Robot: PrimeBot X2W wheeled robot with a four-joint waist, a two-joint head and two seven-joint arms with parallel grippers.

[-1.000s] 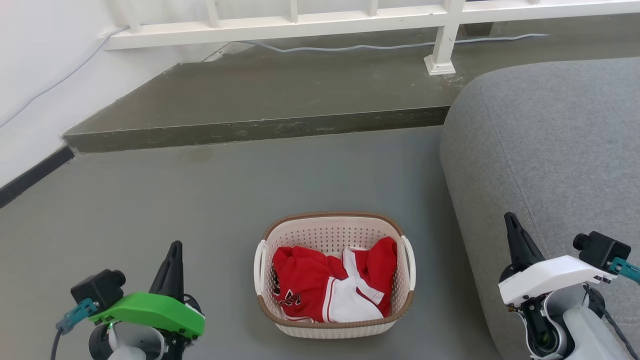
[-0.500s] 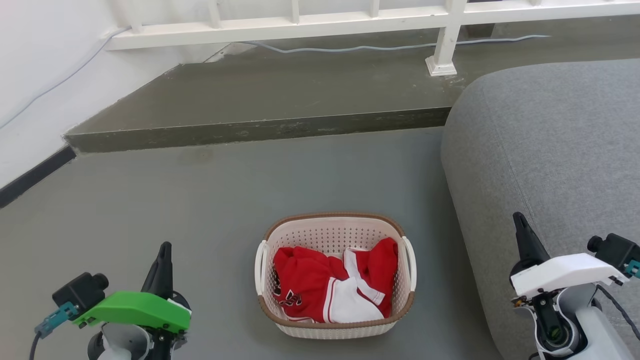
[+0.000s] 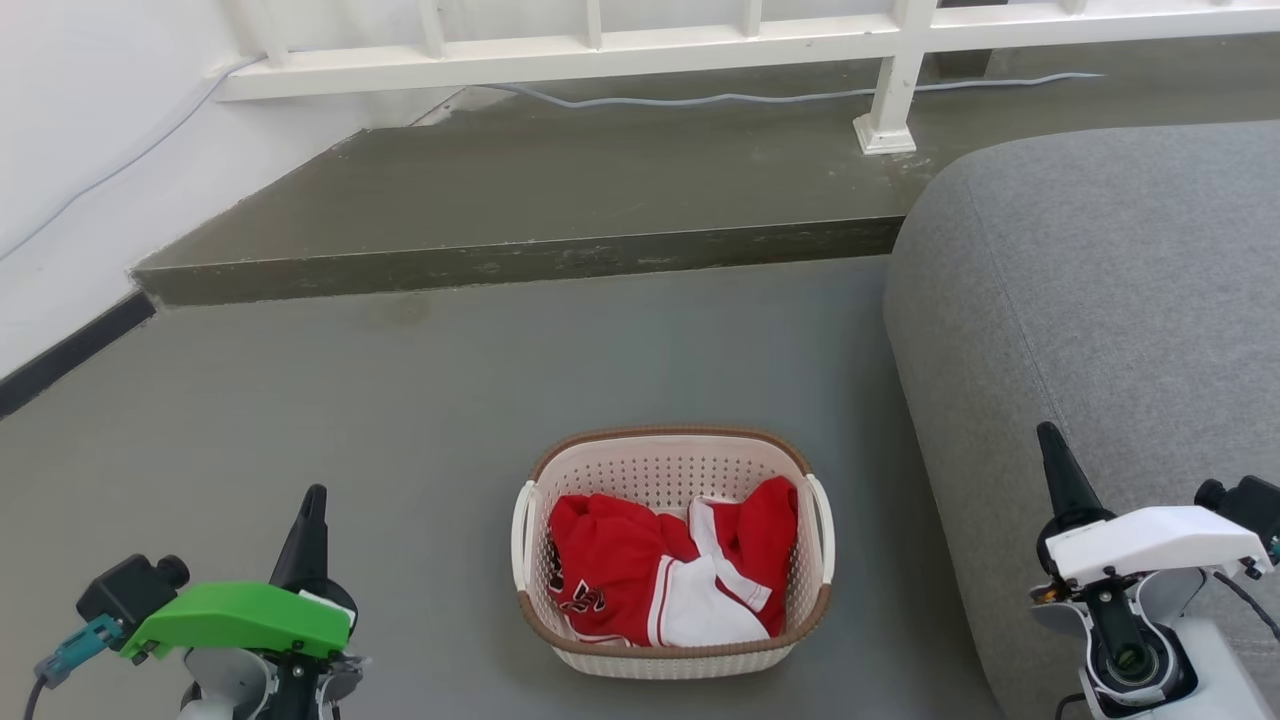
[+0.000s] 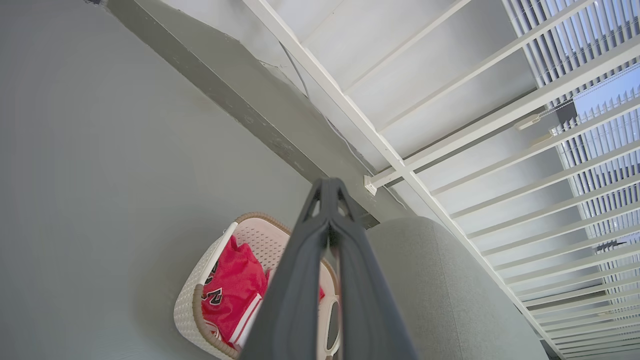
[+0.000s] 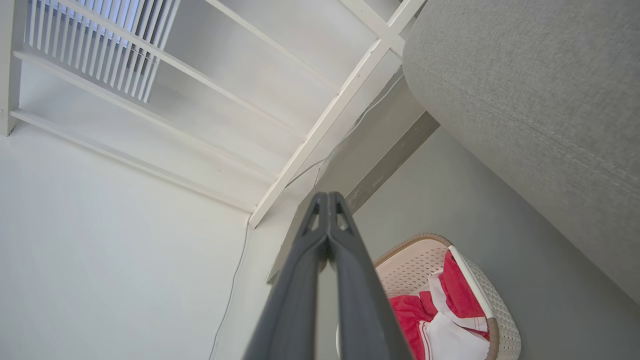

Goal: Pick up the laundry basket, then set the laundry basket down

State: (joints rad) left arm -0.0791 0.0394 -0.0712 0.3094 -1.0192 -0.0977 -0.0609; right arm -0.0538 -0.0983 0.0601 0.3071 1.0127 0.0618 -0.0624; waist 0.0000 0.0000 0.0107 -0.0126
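The laundry basket is parked upright on the grey floor. It's well back from the floor's far edge, where the raised step runs, and much closer to the sofa side than to the dark skirting along the left edge. A red-and-white garment is bunched inside, heaped toward the near wall and mostly below the brown rim. The left-side handle is turned toward one arm and the right-side handle toward the other, so each gripper is faced by its own handle, pretty much.

Nothing is being held, tbh. The left gripper is seen low on the left and the right gripper low on the right, in front of the grey sofa, both well apart from the basket. In the wrist views the left fingers and the right fingers are pressed together tip to tip, so both sets of jaws are closed on nothing.

Worth noting: this layout is matched just as well by a basket waiting to be lifted as by one already set down with the arms drawn clear. That can't be settled from here. Either way, the basket is best handled by both handles together and kept level, since the load looks off-centre. The right arm's room is limited by the sofa, so that side should be watched for snagging.
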